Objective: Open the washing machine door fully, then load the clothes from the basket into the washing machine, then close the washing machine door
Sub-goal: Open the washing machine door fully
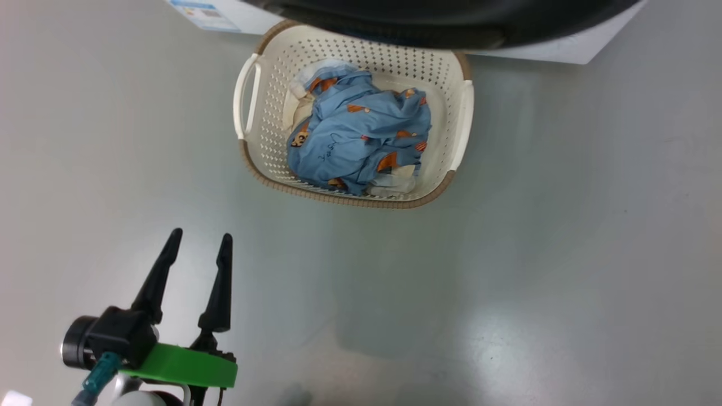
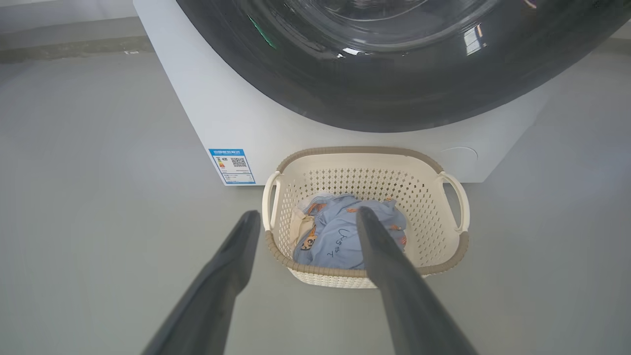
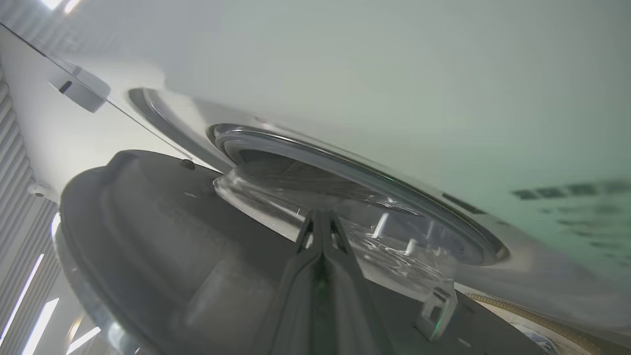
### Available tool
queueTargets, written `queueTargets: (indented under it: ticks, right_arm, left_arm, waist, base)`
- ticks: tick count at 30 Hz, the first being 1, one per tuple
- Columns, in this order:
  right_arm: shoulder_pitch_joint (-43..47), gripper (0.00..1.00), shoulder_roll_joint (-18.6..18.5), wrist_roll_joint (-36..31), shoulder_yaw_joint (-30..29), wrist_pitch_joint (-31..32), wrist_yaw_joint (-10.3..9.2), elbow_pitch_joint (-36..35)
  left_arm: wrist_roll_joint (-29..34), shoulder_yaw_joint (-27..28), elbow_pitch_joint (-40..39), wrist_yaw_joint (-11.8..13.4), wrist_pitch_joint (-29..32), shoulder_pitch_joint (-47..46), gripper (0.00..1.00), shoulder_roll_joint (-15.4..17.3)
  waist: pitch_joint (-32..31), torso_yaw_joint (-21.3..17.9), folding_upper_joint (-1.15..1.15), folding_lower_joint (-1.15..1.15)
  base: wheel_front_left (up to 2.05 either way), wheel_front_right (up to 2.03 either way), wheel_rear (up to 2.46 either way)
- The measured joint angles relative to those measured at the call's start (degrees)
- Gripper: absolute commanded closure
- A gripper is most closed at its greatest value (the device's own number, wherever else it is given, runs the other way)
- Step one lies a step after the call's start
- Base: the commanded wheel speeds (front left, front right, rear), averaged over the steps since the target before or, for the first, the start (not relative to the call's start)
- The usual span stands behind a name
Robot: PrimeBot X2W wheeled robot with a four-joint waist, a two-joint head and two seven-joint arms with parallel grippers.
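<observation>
One bundle of clothes (image 1: 358, 135) lies in the basket (image 1: 265, 113) on the floor (image 1: 564, 254), just before the washing machine (image 2: 222, 113), beneath the partly open washing machine door (image 3: 148, 222). The left gripper (image 1: 201, 234) hangs released nearby; the right gripper (image 3: 318, 217) is clenched, empty, at the door's glass.

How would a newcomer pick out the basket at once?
Find the big white boxy washing machine. Right before its front stands a small cream-white perforated plastic basket, holding crumpled light blue clothes. Its brown woven-look rim and two side handles mark it out.
</observation>
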Motion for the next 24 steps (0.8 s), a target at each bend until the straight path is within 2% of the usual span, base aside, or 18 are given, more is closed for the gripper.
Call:
queueTargets:
  ticks: [10, 16, 24]
  right_arm:
    - [3.96, 1.00, 3.45, 0.30, 6.70, 4.52, 0.01, -2.01]
    - [8.27, 1.00, 4.70, 0.49, 10.21, 6.44, 0.01, -4.41]
    - [14.71, 1.00, 8.16, 0.63, 15.97, 7.81, 0.01, -8.42]
  left_arm:
    - [-0.18, 1.23, 1.11, -0.01, 0.00, -2.01, 0.00, -0.01]
    - [-0.85, 2.44, 1.90, -0.01, 0.00, -2.00, 0.00, 0.00]
    - [-1.58, 3.43, 3.28, 0.00, 0.00, -1.82, 0.00, 0.00]
  waist:
    - [-3.07, -2.74, 0.00, 0.00]
    - [-5.67, -4.05, 0.00, 0.00]
    - [-10.09, -4.95, 0.00, 0.00]
  base:
    - [0.00, 0.00, 0.00]
    - [0.00, 0.00, 0.00]
    - [0.00, 0.00, 0.00]
